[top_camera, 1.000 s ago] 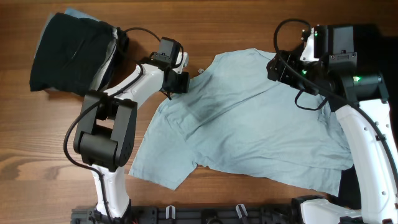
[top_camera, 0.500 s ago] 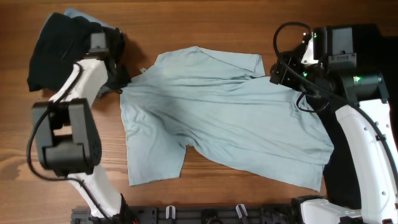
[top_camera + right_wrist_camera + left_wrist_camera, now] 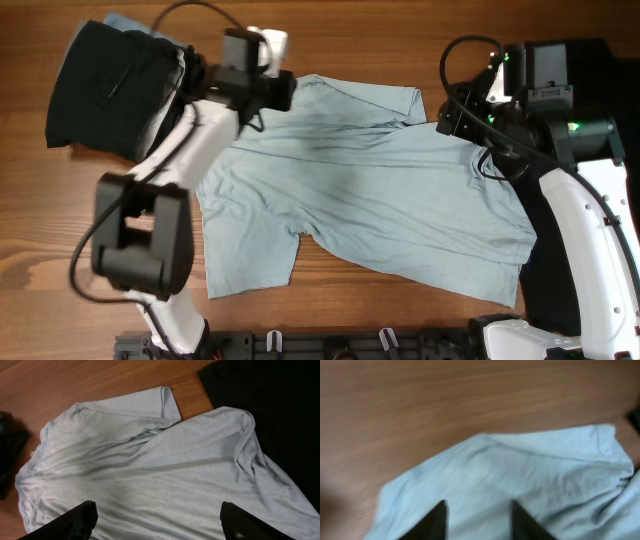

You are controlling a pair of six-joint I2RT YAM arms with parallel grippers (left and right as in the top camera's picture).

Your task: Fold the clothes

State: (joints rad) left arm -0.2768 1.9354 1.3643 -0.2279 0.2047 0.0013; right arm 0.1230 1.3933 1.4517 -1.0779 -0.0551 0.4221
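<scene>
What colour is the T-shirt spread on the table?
The T-shirt is plain pale blue, clearest in the right wrist view.

Changes logged, earliest picture to present.

- Shirt (image 3: 380,190): one second back it lay bunched toward the right half of the table (image 3: 400,30), its collar end near the centre. Half a second back it had been drawn leftward and spread wider. It now lies in that spread position, with the lower-left sleeve (image 3: 250,265) hanging further left than at the start.
- Left arm (image 3: 190,140): first reached to the shirt's collar end near centre, then swung out to the shirt's left edge beside the dark pile. It now stretches rightward again.
- Left gripper (image 3: 280,92): moved from that left edge to above the shirt's top edge; the wrist view shows its fingers apart.
</scene>
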